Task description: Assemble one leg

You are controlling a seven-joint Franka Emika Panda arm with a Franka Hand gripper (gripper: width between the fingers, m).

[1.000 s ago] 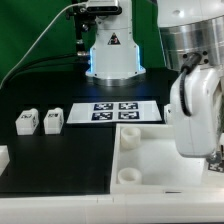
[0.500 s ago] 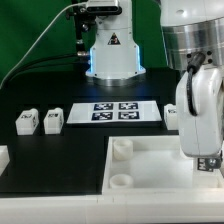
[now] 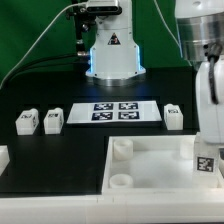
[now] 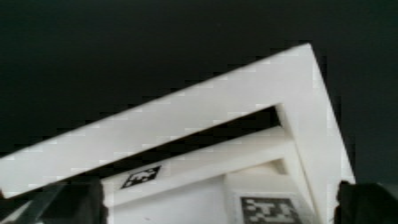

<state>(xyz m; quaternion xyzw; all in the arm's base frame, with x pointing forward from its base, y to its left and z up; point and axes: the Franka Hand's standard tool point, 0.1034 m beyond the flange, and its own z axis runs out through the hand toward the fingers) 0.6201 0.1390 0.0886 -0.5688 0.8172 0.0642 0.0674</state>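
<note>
Three legs show in the exterior view: two side by side at the left (image 3: 25, 121) (image 3: 53, 119) and one at the right (image 3: 174, 116), all lying on the black table. The large white tray-like part (image 3: 150, 165) with round corner sockets lies in front. My gripper (image 3: 210, 148) hangs at the right edge over the tray's right end, next to a tagged white piece (image 3: 203, 160). In the wrist view the gripper (image 4: 217, 205) has its dark fingers (image 4: 71, 202) wide apart, with the tray's tagged wall (image 4: 267, 208) between them. It holds no leg.
The marker board (image 3: 118, 112) lies behind the tray, in front of the arm's base (image 3: 112, 55). A white part (image 3: 3, 155) is cut off at the exterior view's left edge. Cables run at the back left.
The tray slid toward the front and the exterior view's left, then stayed put. The arm moved to the exterior view's right, uncovering the leg at the right.
</note>
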